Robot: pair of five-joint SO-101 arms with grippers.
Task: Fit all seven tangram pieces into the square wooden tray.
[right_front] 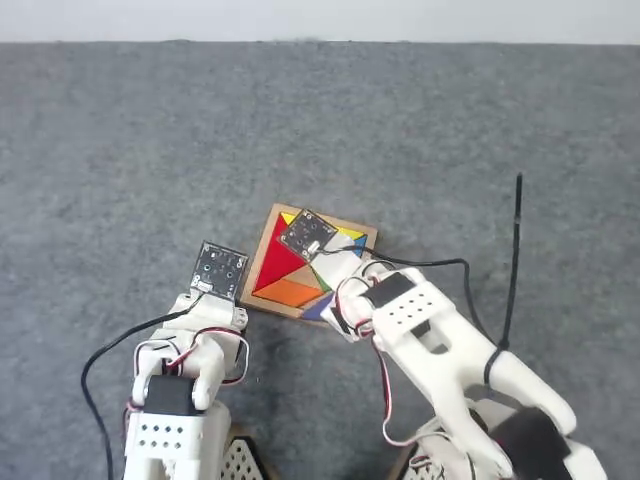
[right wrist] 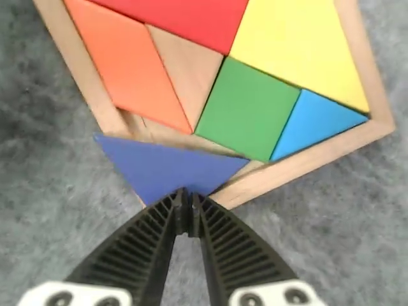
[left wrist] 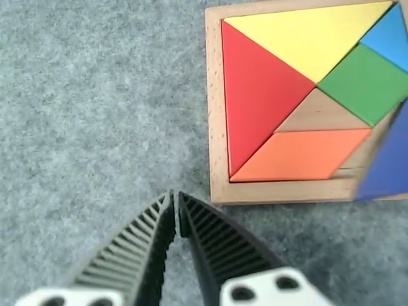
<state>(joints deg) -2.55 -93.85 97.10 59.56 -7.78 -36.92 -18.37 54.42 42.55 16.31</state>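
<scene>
Nearest the right wrist cam: right gripper point(right wrist: 187, 194), black ribbed fingers clenched on one corner of the dark blue wooden triangle point(right wrist: 169, 167). That piece sits over the rim of the square wooden tray point(right wrist: 312, 154) at the corner closest to the right arm, partly above bare wood inside, partly past the edge. Can't tell whether it's touching the tray or raised off it.

Inside the tray, lying flat:
- big red triangle point(left wrist: 261, 95) along one side
- big yellow triangle point(left wrist: 306, 35) along the next side, meeting red edge to edge
- green square point(left wrist: 366, 83) against yellow
- small light blue triangle point(left wrist: 389, 35) in a corner, btwn yellow & green
- orange parallelogram point(left wrist: 299, 156) against red, along the rim

A triangular patch of bare wood point(left wrist: 319, 115) shows btwn orange, red & green.

Left gripper point(left wrist: 175, 197) is closed w/ nothing in it, tips nearly touching, over the grey carpet-like table cover point(right_front: 150, 150), just beside the tray's rim on the red/orange side, not touching it. High view: tray sits mid-table, turned at an angle, btwn the two arms.
</scene>
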